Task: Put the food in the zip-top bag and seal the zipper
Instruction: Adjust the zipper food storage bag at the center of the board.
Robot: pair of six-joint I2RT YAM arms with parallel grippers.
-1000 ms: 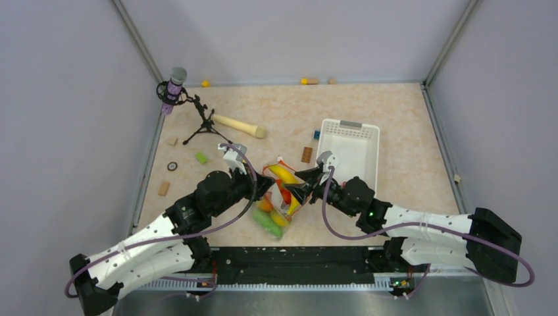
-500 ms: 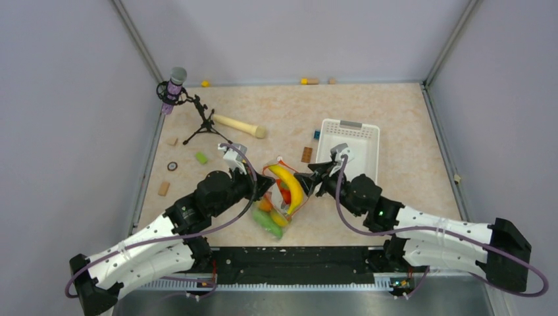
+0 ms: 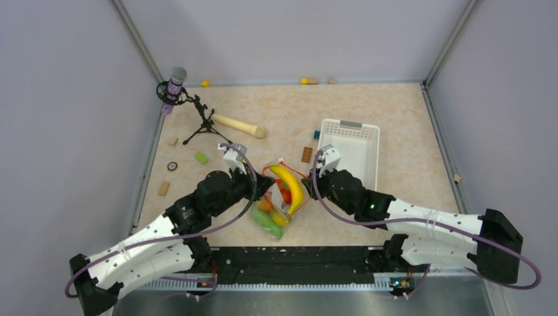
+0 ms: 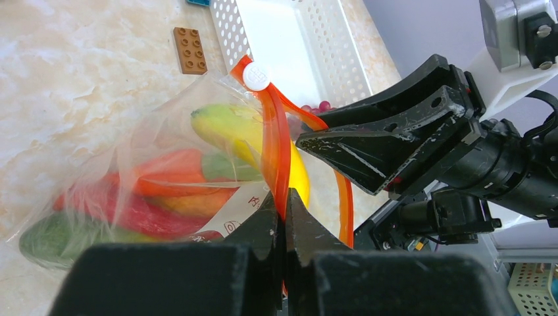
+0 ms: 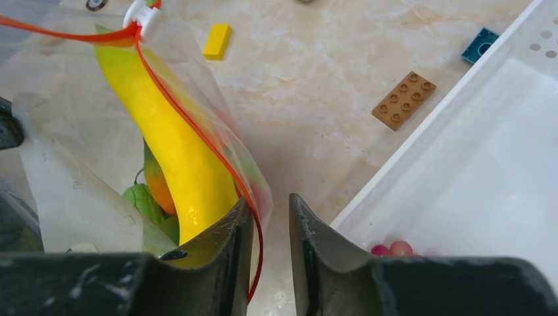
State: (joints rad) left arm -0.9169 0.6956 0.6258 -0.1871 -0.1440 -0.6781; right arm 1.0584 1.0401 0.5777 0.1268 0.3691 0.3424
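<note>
The clear zip-top bag [image 3: 279,197] lies between my two grippers with its mouth open. It holds the yellow banana [image 3: 290,185], green, orange and red food pieces. My left gripper [image 4: 284,199] is shut on the orange-red zipper [image 4: 273,141] at the bag's left lip. My right gripper [image 5: 270,210] is open at the bag's right lip. The zipper [image 5: 254,217] runs just inside its left finger [image 5: 227,240], and the banana [image 5: 171,151] lies beside that finger. A white slider tab [image 5: 141,14] sits at the zipper's far end.
The white perforated basket [image 3: 358,148] stands right of the bag, with small red grapes [image 5: 391,249] in its near corner. A brown block [image 3: 306,155], a blue block [image 5: 483,43], a yellow block [image 5: 217,39], the wooden stick [image 3: 238,125] and a microphone tripod [image 3: 194,118] lie around.
My right gripper drew out of the bag mouth toward the basket, then came back low to the bag's right lip. The banana now lies uncovered in the bag. The left gripper has not moved.
</note>
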